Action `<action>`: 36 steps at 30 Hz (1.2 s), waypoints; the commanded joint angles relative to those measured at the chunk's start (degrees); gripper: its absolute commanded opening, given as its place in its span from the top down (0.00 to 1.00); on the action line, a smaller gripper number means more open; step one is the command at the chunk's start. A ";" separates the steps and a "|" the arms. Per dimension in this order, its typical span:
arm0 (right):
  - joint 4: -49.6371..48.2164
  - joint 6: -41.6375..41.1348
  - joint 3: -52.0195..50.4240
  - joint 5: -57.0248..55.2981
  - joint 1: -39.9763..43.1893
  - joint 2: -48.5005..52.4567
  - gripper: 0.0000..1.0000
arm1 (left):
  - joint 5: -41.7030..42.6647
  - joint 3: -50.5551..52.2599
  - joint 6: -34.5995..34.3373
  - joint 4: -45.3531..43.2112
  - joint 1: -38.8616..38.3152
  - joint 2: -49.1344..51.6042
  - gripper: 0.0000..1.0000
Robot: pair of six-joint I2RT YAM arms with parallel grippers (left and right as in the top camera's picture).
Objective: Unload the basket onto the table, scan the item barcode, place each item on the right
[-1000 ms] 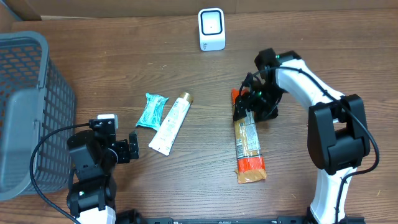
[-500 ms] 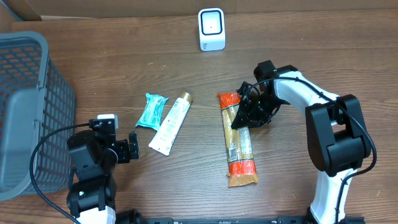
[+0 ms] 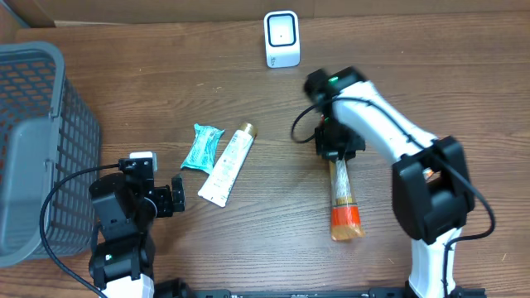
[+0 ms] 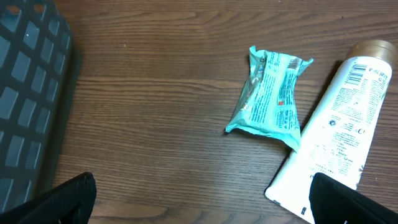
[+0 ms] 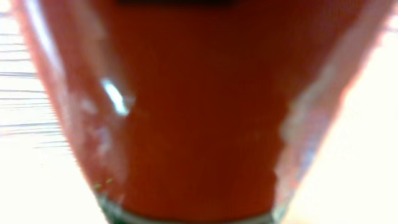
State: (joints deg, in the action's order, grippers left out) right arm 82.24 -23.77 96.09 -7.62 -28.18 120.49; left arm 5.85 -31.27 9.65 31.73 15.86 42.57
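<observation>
One long, slim, glossy packet (image 3: 341, 199), orange-ended, clamped in right jaws; left jaws wide apart.

Even, soft light falls from above on your brown wooden table (image 3: 166, 99), shadows faint. Your left wrist view is sharp, with slight sheen on the teal crinkled wrapper (image 4: 270, 99). Your right wrist view is pure blur: the orange-red packet (image 5: 199, 106) fills it, corners blown white.

Right wrist view's pure blur, orange packet (image 5: 199, 112) filling it; overhead, its top end hides beneath the right arm (image 3: 377, 124).
</observation>
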 commanded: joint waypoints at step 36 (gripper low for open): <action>6.29 -1.46 16.37 -0.44 -6.67 7.74 0.35 | 0.83 0.15 1.09 -0.22 0.31 0.13 0.00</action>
State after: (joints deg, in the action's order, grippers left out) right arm 87.68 -25.43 108.38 -8.45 -34.28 128.27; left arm 5.85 -31.27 9.65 31.73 15.86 42.57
